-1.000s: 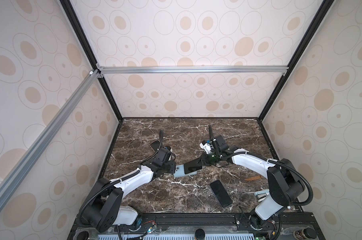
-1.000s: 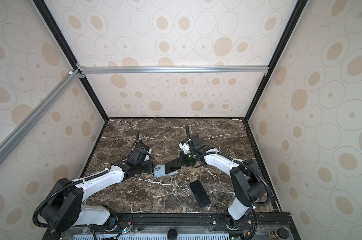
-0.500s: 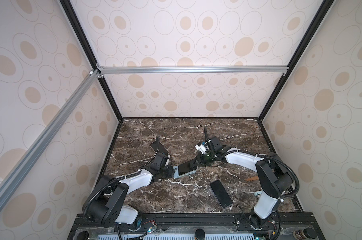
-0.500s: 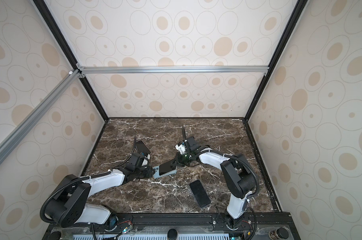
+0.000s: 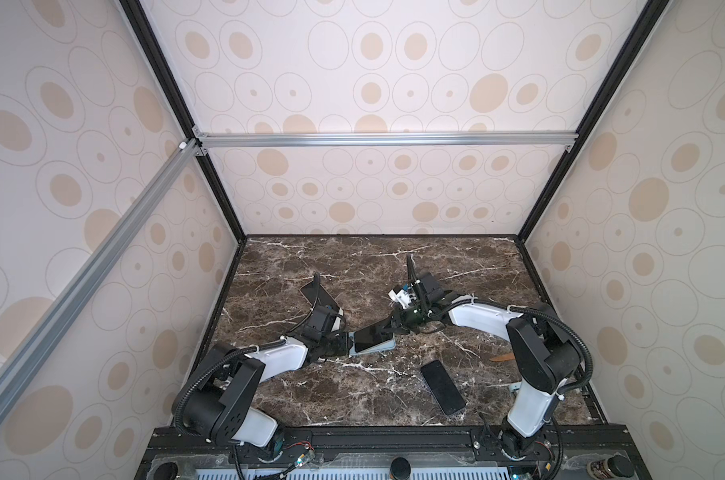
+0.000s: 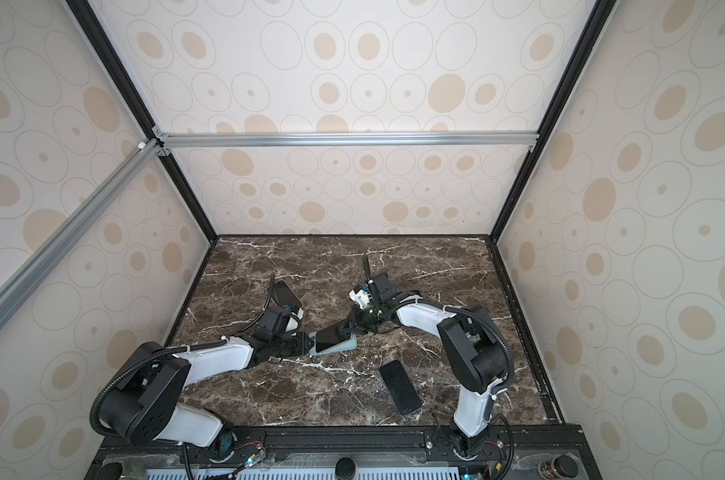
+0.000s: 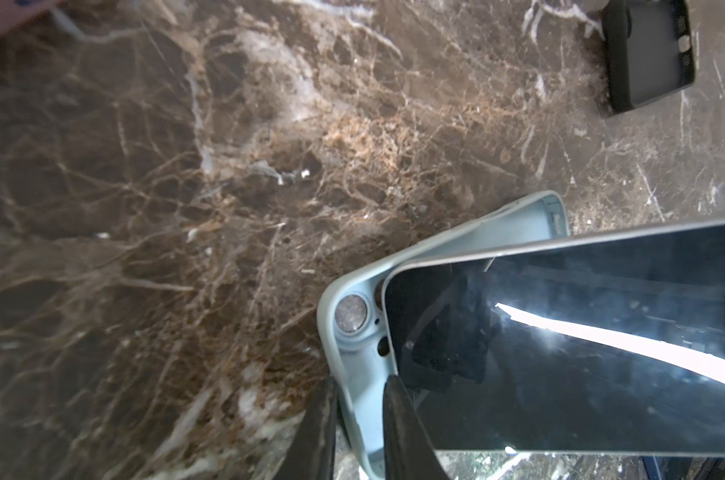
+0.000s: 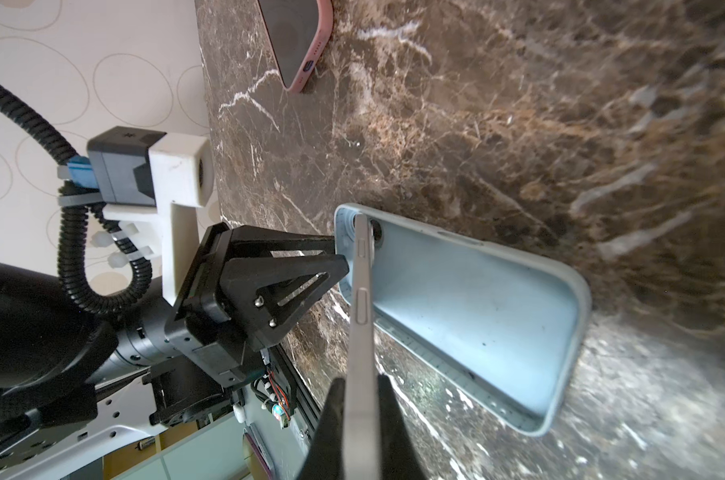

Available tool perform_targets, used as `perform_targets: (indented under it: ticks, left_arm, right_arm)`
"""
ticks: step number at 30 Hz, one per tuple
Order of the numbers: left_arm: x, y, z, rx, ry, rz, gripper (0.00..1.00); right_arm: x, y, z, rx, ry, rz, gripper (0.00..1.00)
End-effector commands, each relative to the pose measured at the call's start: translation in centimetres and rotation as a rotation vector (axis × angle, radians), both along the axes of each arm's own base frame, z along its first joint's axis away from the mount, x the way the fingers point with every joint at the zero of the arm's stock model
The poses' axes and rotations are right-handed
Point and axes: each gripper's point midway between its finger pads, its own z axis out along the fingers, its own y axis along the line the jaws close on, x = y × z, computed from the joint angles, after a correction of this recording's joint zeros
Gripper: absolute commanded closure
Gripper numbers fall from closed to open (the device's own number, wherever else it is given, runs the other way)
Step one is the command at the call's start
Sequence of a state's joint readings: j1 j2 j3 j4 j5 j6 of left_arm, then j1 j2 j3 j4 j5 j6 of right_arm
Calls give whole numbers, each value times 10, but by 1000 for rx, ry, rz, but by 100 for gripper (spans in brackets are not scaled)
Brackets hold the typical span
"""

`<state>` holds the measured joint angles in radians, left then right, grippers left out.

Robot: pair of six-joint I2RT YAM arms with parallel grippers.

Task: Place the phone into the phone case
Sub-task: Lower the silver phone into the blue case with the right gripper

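A light blue phone case (image 5: 384, 347) (image 6: 346, 347) lies open side up mid-table. My left gripper (image 5: 347, 345) (image 7: 356, 386) is partly open around the case's (image 7: 360, 365) rim at the camera-hole end, one finger inside and one outside. The phone (image 5: 371, 333) (image 6: 329, 333) has a dark screen and a silver edge. It is tilted over the case, its low end at the camera-hole end and its other end raised. My right gripper (image 5: 394, 328) (image 8: 361, 384) is shut on the phone's (image 8: 362, 291) raised end. The case's (image 8: 477, 299) inside is bare.
A black phone (image 5: 443, 387) (image 6: 400, 387) lies face up near the front right. A pink-cased phone (image 5: 310, 291) (image 8: 298, 41) lies behind the left arm. A thin orange stick (image 5: 502, 358) lies by the right arm's base. Patterned walls close in three sides.
My right gripper, with the phone, has shifted a little left, and my left gripper a little toward the front. The phone's low end has come down into the case's camera-hole end.
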<state>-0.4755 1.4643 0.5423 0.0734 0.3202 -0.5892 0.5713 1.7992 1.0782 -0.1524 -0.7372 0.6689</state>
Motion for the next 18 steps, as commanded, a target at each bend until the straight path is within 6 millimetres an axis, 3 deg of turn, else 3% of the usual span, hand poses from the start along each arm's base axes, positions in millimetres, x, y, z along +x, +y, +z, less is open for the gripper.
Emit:
perform_targets:
  ticks: [1,9,18]
  left_arm:
    - [6,-8,8,-58,-14,2,78]
    - [-7,-6,3,-71,9,-5,76]
    - [-15,-2,-11,-53,53,-4,76]
  right_arm:
    - [-5,4,-6,32,21,16,100]
    - [-4,-1,-26,47,32,-28,100]
    - [-14,-7,-65,49,108,-56,100]
